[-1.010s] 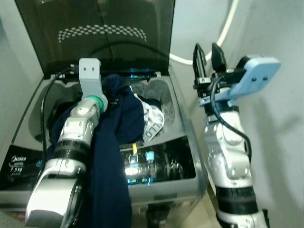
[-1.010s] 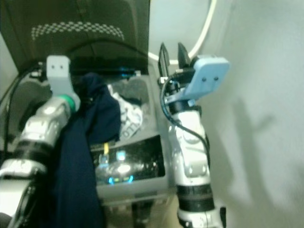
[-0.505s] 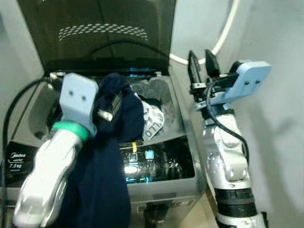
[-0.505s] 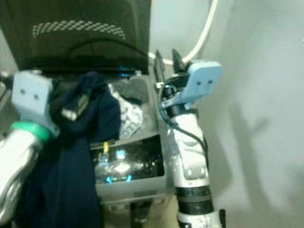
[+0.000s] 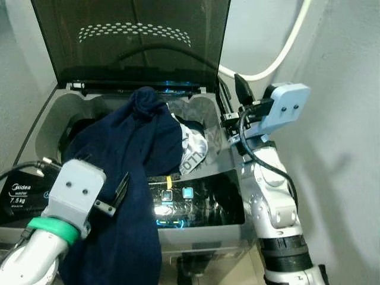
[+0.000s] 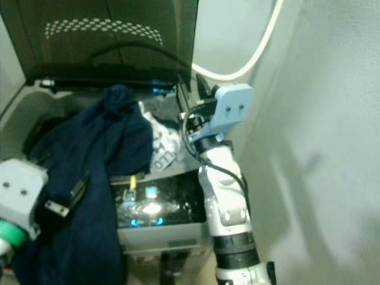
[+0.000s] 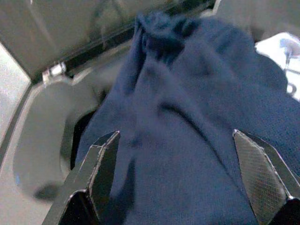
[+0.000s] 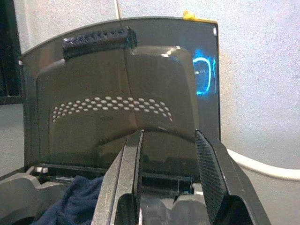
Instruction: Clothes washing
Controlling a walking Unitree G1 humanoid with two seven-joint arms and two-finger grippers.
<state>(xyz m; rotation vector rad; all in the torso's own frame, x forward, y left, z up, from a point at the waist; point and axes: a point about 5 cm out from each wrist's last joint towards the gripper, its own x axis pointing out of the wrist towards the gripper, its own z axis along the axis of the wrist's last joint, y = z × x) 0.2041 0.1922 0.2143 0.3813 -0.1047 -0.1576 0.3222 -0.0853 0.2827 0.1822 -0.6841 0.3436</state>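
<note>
A navy garment [image 5: 139, 154] lies over the open washing machine [image 5: 47, 127], its top bunched near the back of the tub and its lower part hanging down over the front panel. A white printed garment [image 5: 191, 151] sits in the tub beside it. My left gripper [image 5: 116, 196] hovers low at the front left, just off the navy cloth, open with nothing between its fingers [image 7: 101, 159]. My right gripper [image 5: 233, 98] is raised at the machine's right rear corner, open and pointing at the upright lid [image 8: 122, 108].
The lit control panel [image 5: 190, 202] runs along the machine's front. A white hose [image 5: 279, 53] curves down the wall behind the right arm. Walls close in on the left and right of the machine.
My left gripper let go of the navy garment and drew back down to the front left. The garment now lies spread over the tub. My right gripper sank closer to the machine's rear corner.
</note>
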